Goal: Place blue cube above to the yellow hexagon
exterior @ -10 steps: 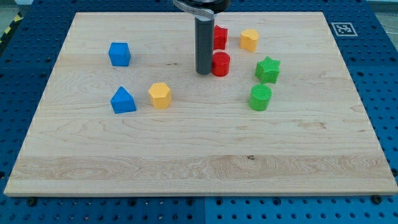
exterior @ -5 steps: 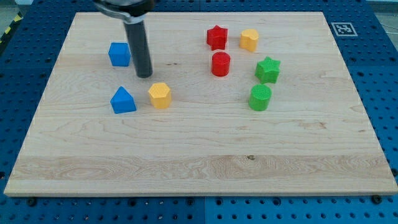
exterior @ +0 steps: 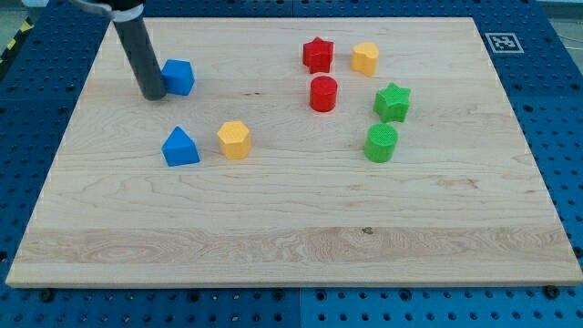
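Observation:
The blue cube (exterior: 179, 76) sits at the view's upper left of the wooden board. My tip (exterior: 153, 96) stands just left of it, touching or nearly touching its left side. A yellow hexagon (exterior: 234, 139) lies lower and to the right of the cube, next to a blue triangular block (exterior: 179, 147). A yellow heart (exterior: 366, 58) sits at the upper right.
A red star (exterior: 317, 55) and a red cylinder (exterior: 322, 94) lie at the upper middle. A green star (exterior: 393, 101) and a green cylinder (exterior: 381, 143) lie at the right. The board's left edge (exterior: 64, 146) is close to the tip.
My tip swept from beside the red cylinder leftward across the board, past the blue cube, to the cube's left side. The cube has shifted slightly to the right.

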